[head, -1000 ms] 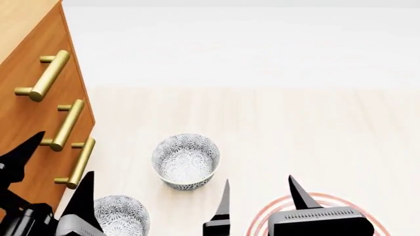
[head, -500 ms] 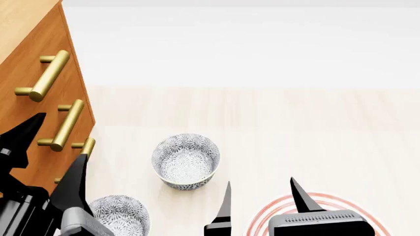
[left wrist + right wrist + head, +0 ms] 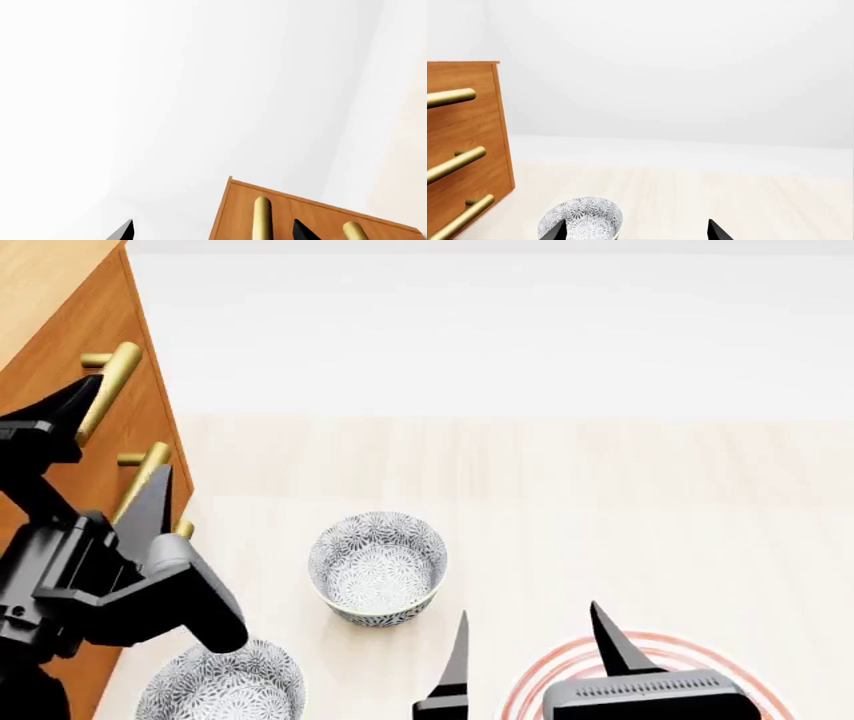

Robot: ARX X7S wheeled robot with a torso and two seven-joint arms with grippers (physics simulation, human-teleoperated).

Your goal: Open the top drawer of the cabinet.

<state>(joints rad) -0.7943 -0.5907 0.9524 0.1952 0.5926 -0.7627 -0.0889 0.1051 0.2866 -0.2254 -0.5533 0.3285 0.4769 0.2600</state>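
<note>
The cabinet (image 3: pixel 158 430) stands at the left, orange-brown with three stacked drawer fronts. The top drawer (image 3: pixel 107 315) looks shut; its brass handle (image 3: pixel 118 370) is partly covered by my left gripper (image 3: pixel 114 455), which is open, one finger in front of that handle and the other by the middle handle (image 3: pixel 144 475). In the left wrist view the top handle (image 3: pixel 261 217) lies between the open fingers of the left gripper (image 3: pixel 213 232), nearer one side. The right gripper (image 3: pixel 534 655) is open and empty, low at the front.
A patterned bowl (image 3: pixel 378 565) sits on the pale floor near the cabinet, and a second bowl (image 3: pixel 227 685) lies under my left arm. A red-ringed plate (image 3: pixel 661 655) is below the right gripper. The bottom handle (image 3: pixel 182 530) peeks out behind the left arm.
My left arm has risen and moved toward the cabinet, from the bottom handle up to the top and middle handles. The right arm has not moved.
</note>
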